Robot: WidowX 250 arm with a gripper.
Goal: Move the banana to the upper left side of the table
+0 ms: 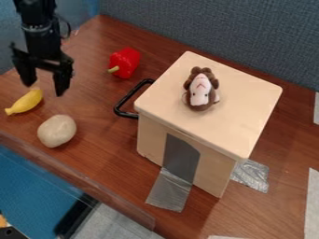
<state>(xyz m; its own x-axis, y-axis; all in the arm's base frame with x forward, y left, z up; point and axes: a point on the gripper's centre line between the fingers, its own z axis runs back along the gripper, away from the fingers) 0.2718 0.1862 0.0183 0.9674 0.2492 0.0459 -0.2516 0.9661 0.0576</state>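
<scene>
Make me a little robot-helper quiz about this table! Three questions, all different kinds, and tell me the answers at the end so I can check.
1. Pick one: What is on top of the pale box?
A) A spoon
B) A toy with a pink face and brown edges
C) A cup

2. True or false: The tool has its fingers spread apart, and the banana is near it.

3. Fill the gap: The pepper on the table is the colour ____.

Key: 1 B; 2 true; 3 red
</scene>
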